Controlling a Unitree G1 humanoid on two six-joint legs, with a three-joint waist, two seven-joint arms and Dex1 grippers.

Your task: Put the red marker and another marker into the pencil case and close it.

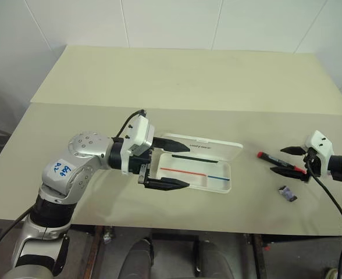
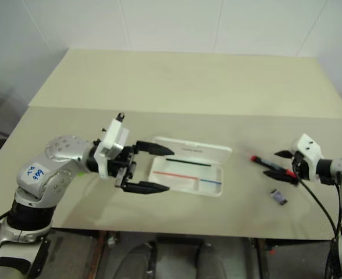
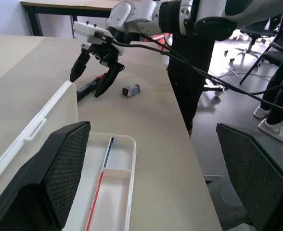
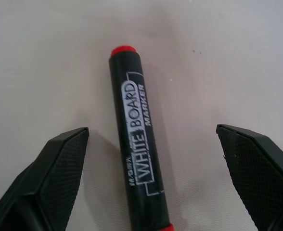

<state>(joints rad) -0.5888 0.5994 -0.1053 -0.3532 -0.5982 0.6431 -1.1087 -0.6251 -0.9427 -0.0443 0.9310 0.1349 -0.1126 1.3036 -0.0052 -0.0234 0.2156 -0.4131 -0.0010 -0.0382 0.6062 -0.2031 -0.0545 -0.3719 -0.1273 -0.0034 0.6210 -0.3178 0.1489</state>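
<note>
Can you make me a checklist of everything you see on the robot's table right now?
Surface: beige table, bare at the far end.
Job's things: pencil case open, no marker inside; red marker lying flat on the table.
Clutter: small dark object near the marker.
Grippers: left gripper open at the case's left end; right gripper open, fingers either side of the marker.
Cables: black cable on the right arm.
Surroundings: white tiled wall.

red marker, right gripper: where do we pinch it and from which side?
Pinch the red marker mid-barrel, on the labelled black section, coming from above. It lies flat on the table between the open fingers of the right gripper, which already straddle it crosswise, so closing should meet its round sides.
</note>
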